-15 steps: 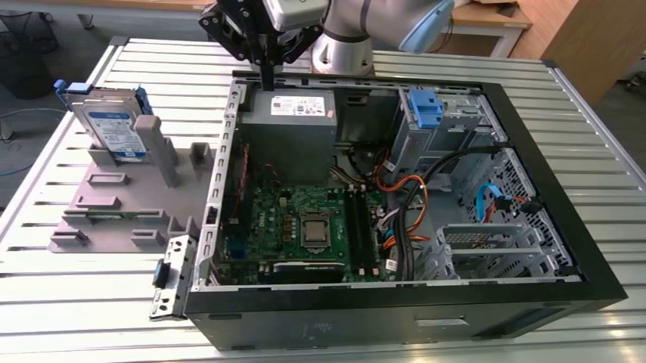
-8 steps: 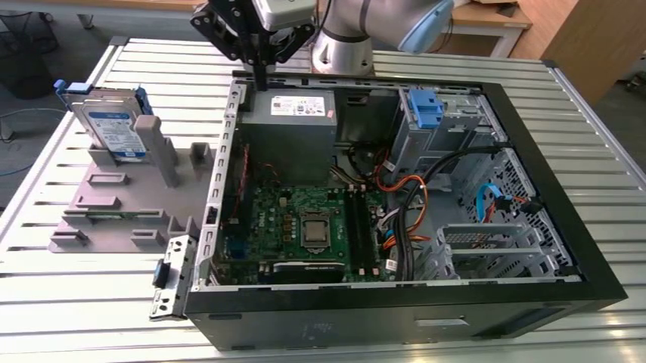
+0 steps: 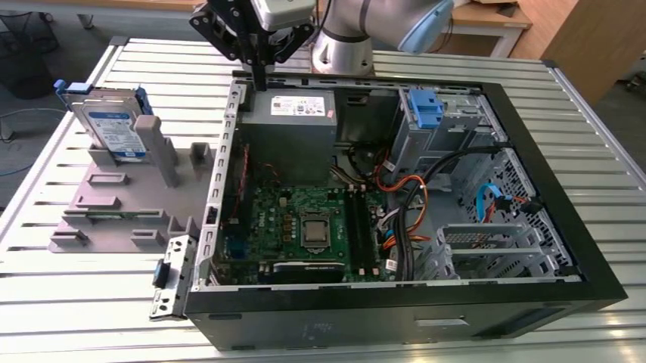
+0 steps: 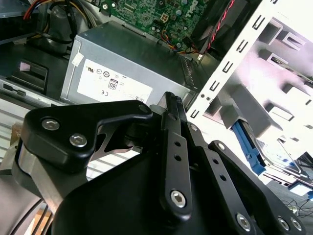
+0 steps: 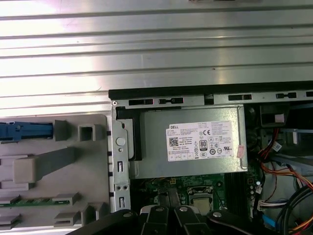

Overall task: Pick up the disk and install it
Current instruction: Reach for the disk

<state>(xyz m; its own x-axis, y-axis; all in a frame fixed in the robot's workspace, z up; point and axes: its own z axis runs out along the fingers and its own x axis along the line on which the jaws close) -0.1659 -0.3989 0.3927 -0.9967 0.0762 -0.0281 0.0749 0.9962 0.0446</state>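
Bench (image 3: 565, 98): ribbed metal slats that carry everything; a bare strip runs along the edge nearest the exterior view.
Case (image 3: 404, 318): open black computer tower lying on its side in the middle of the bench, its insides facing up.
Holder (image 3: 111, 204): flat grey plastic fixture with upright posts and slots, lying on the bench just beside the case, on the exterior view's left.
Supply (image 3: 293, 121): grey metal box with a white label, seated in the far corner of the case; both wrist views look onto its label (image 5: 200, 142) (image 4: 112, 83).
Board (image 3: 302, 219): green circuit board on the case floor, next to the supply on its near side.
Disk (image 3: 108, 125): silver drive in its blue carrier, standing upright at the far end of the holder, outside the case; its blue edge shows in the first wrist view (image 5: 24, 131).
Gripper (image 3: 260, 85): fingers drawn together with nothing between them, pointing down over the supply's corner at the case's far wall, well apart from the disk; the second wrist view shows the closed tips (image 4: 171, 96).
Latch (image 3: 426, 110): broad blue plastic piece lying flat on top of the far drive bay, on the exterior view's right of the supply.
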